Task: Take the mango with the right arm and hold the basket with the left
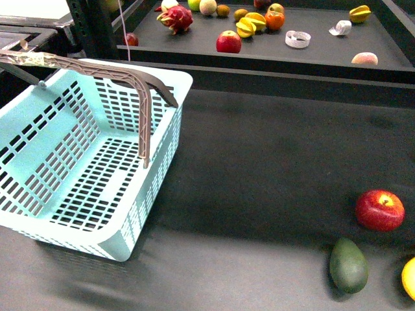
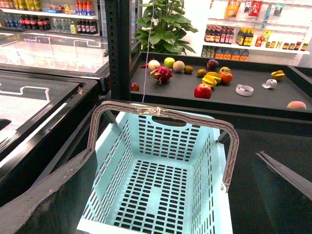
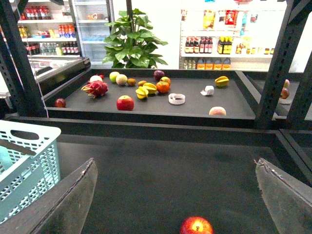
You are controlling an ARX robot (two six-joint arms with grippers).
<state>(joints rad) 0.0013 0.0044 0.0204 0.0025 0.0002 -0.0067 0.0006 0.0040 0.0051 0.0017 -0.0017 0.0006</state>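
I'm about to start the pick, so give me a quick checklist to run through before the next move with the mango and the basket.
1. Right hand open: ok, spread wide.
2. Right hand lined up on the small yellow-orange mango: not ok; its camera shows the round red apple, no mango.
3. Mango fully in view: not ok, cut by the front view's edge.
4. Room around mango: cannot tell; the dark green pear-shaped fruit lies close beside it.
5. Left hand open, facing the light turquoise slotted plastic basket: ok; grey-brown handle not gripped.
6. Basket empty: ok.
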